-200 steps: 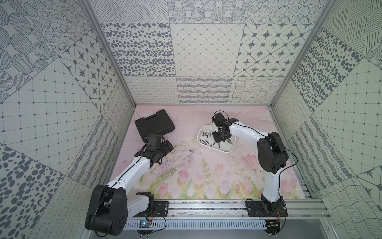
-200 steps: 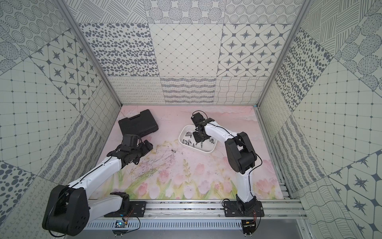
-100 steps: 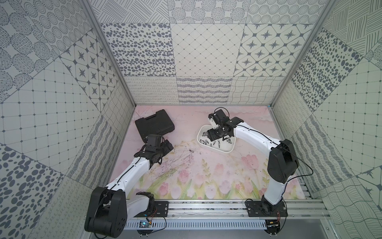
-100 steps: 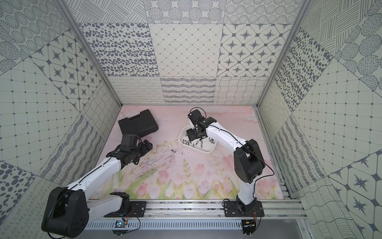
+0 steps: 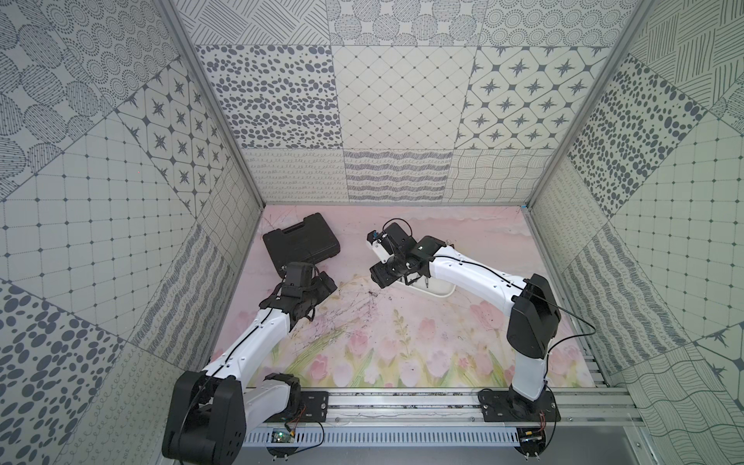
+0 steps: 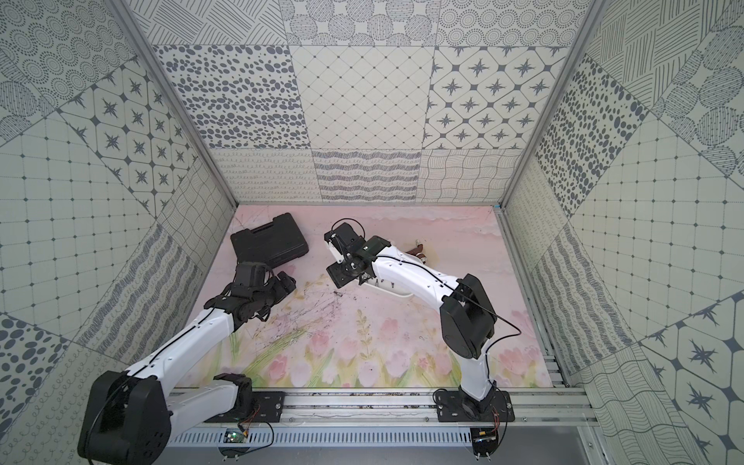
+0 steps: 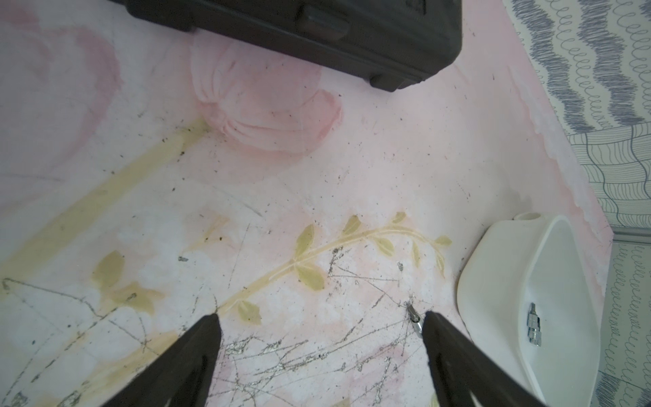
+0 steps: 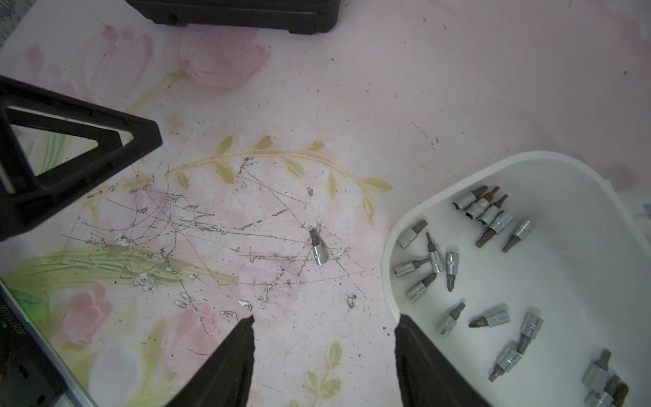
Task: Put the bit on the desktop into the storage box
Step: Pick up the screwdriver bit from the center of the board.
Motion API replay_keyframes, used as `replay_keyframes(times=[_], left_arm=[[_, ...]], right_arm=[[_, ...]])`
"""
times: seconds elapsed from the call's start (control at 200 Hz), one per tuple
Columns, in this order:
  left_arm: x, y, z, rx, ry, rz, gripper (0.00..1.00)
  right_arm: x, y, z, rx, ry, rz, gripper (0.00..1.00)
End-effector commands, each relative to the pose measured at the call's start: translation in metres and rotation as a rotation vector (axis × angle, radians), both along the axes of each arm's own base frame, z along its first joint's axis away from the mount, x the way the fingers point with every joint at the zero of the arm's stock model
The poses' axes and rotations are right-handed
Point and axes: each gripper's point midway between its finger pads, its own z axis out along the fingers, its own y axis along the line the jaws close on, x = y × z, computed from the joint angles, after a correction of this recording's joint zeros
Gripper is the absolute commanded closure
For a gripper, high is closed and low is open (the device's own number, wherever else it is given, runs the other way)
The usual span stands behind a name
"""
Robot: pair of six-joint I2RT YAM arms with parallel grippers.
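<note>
Since a second ago the right arm has swung off the storage box (image 8: 581, 282) toward the lone bit (image 8: 318, 248), which lies on the desktop (image 8: 405, 88) just beside the box's rim. Above it the right gripper (image 8: 326, 319) hangs partly spread and empty. The unmoved left gripper (image 7: 320, 315) stands wide and empty too. Small, stiff, light, slick steel would likely roll, so pinch across its chrome socket end.

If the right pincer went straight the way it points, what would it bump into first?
Probably the lone bit lying on the desktop, straight ahead of the open right pincer; depth is hard to judge.
</note>
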Motion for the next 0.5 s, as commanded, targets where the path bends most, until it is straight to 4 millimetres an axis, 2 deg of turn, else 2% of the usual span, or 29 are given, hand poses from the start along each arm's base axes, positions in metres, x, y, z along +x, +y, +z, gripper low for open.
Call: replay_keyframes(times=[0.0, 0.245, 0.495], left_arm=[[-0.003, 0.007, -0.002, 0.024, 0.01, 0.026, 0.06], [-0.004, 0.008, -0.003, 0.027, 0.012, 0.028, 0.06], [-0.002, 0.006, -0.003, 0.017, 0.012, 0.022, 0.06]], right_arm=[[-0.006, 0.016, -0.011, -0.027, 0.013, 0.053, 0.37], [-0.013, 0.033, -0.036, -0.06, 0.054, 0.089, 0.44], [-0.013, 0.031, -0.069, -0.137, 0.089, 0.095, 0.48]])
